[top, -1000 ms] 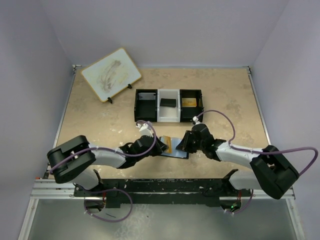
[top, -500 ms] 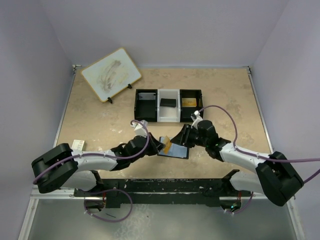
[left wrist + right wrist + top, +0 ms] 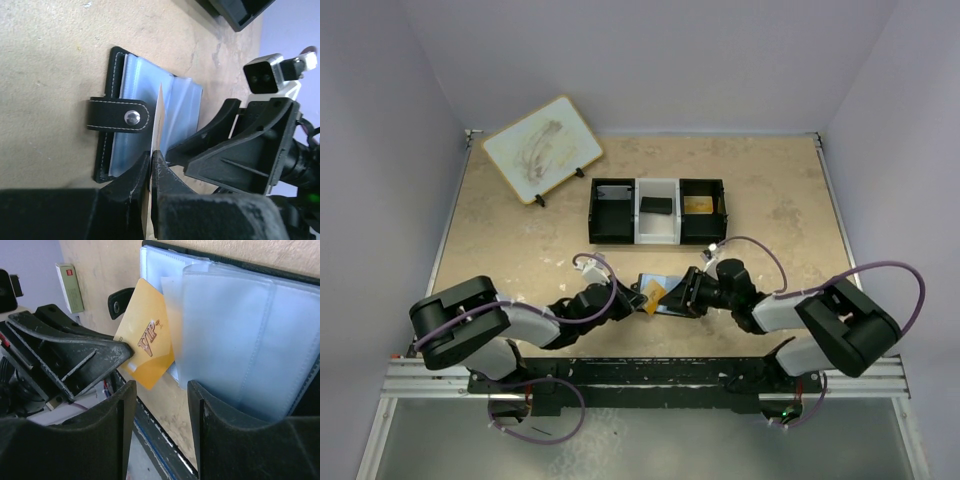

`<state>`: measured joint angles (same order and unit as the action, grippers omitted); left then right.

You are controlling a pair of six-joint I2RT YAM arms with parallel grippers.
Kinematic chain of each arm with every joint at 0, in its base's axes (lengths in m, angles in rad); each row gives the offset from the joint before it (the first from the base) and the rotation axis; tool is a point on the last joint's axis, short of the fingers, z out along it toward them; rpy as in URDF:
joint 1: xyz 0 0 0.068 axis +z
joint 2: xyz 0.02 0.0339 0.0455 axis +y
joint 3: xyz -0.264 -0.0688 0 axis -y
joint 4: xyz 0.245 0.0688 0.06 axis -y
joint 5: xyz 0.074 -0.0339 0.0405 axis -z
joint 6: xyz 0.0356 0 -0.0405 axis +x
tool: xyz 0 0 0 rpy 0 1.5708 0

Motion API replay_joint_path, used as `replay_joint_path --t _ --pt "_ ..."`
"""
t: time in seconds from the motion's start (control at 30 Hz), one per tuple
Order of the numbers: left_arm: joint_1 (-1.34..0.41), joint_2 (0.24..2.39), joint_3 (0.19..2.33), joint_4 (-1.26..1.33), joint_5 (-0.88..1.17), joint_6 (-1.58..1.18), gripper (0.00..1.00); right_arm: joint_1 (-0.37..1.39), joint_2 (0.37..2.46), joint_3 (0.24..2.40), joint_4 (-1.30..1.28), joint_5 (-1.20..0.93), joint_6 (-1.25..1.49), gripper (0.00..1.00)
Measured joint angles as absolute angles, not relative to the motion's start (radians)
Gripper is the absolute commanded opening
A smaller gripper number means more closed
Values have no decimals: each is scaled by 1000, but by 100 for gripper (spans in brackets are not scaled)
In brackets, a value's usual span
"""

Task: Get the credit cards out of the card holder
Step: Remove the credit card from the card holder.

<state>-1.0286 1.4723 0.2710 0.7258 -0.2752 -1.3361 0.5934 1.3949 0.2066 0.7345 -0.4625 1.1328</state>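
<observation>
Left claw pinches our gold credit card; right claw gapes over the card holder, near edge of the bench.

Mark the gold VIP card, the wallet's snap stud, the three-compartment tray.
gold VIP card (image 3: 145, 347): right wrist view, card face at the lettering.
snap stud (image 3: 132, 118): left wrist view, stud's centre on the strap.
three-compartment tray (image 3: 612, 215): top external view, bare left compartment.

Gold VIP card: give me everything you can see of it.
The gold VIP card is a thin, flat, plastic-looking rectangle, orange-yellow with reddish "VIP" lettering and rounded corners. It is held tilted, pinched at one end by the shut left gripper. Its other end slips behind the pale blue translucent sleeves of the open black card holder. Whether that end sits inside a pocket is unclear.
</observation>
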Motion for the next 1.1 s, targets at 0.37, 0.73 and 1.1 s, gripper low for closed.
replay_joint_path --t 0.37,0.73,1.1 --pt "-1059 1491 257 802 -355 -1459 0 593 1552 176 981 -467 1264 41" --pt "-1074 1424 231 781 -435 -1517 0 593 1272 204 743 -384 1245 46" --pt "-1085 1433 231 779 -459 -1543 0 593 1357 214 754 -403 1259 45"
